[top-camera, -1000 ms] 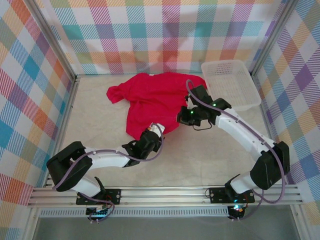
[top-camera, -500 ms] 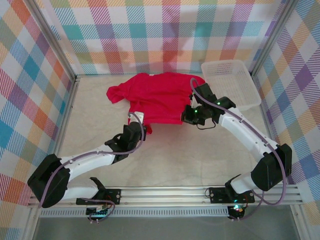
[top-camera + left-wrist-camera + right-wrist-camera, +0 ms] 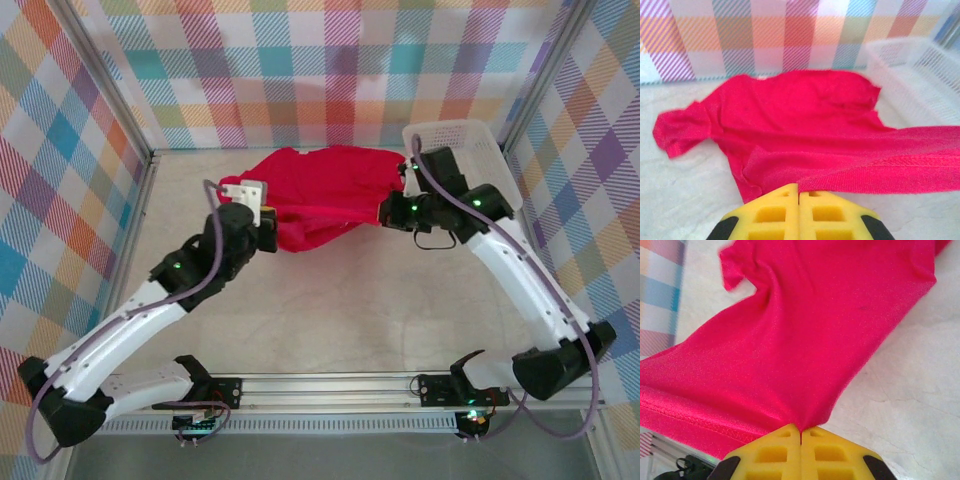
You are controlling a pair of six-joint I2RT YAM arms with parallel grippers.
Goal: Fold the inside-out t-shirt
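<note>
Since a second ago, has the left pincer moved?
Yes. The left pincer went toward the back wall, away from the front rail, gripping the shirt.

Left arm point(image 3: 130, 320) & right arm point(image 3: 525, 285): white shells, black joints, black bases. Lilac cable point(image 3: 419, 172) runs along each; green LEDs point(image 3: 178, 266) nr the wrists. Left gripper point(image 3: 799, 195) & right gripper point(image 3: 800, 434): yellow fingers point(image 3: 772, 215) w/ square grid pockets, black corners.

Pale marbled table point(image 3: 380, 300) is carrying two things. White mesh basket point(image 3: 475, 150) is sitting at the far right corner. Red inside-out t-shirt point(image 3: 330, 180) is lying just left of the basket, its far part resting on the tabletop, its near hem hanging taut above it.
</note>
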